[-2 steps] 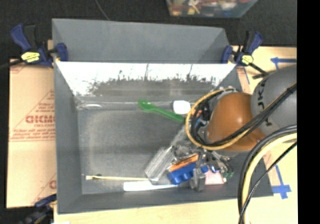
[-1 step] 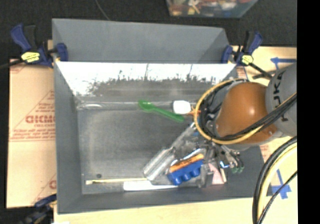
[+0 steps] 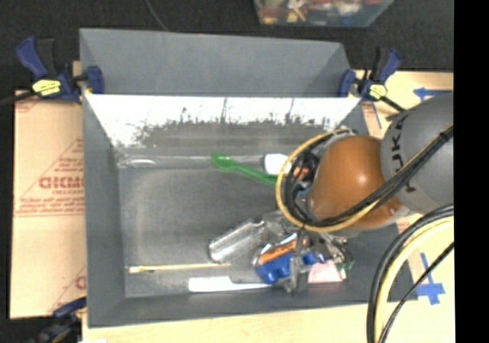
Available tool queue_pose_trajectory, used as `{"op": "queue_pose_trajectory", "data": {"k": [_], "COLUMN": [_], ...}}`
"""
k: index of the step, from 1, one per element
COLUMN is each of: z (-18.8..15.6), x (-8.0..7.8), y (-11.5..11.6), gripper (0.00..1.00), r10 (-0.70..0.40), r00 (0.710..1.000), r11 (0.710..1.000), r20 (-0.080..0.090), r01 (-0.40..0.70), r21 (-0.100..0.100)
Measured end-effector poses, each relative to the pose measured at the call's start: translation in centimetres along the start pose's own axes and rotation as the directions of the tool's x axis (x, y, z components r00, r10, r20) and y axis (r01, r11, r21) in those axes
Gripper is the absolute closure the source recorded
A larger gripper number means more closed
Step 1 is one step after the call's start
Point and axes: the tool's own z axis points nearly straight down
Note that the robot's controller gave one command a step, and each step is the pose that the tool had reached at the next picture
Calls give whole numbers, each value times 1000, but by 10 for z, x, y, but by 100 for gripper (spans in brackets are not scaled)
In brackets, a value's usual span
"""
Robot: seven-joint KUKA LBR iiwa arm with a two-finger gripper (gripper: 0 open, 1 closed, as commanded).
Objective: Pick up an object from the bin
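The claw (image 3: 299, 251) hangs under the arm's orange cover (image 3: 348, 177), low in the front right corner of the bin (image 3: 105, 242), right over a small heap. Whether it is spread or pressed together I cannot tell, as the cover and cables hide it. Nearest to it in the heap lie 1 blue piece (image 3: 273, 272) with an orange piece (image 3: 270, 256) just above it, a pink piece (image 3: 327, 273) to the right and a clear plastic piece (image 3: 237, 238) to the left. Left of the heap, along the front wall, lie a thin wooden stick (image 3: 179, 266) and a white strip (image 3: 218, 284). A green-handled tool (image 3: 243, 170) lies well apart, near the back wall.
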Motion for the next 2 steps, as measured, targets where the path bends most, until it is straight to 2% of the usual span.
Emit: {"op": "queue_pose_trajectory", "data": {"k": [1,2], "z": [26,28], "x": [-2,1], "y": [-2,-2], "gripper": [0,100], "r10": [-138,-59], "r00": [990,998], "r11": [990,998], "r20": [20,11], "r01": [138,59], "r21": [9,3]}}
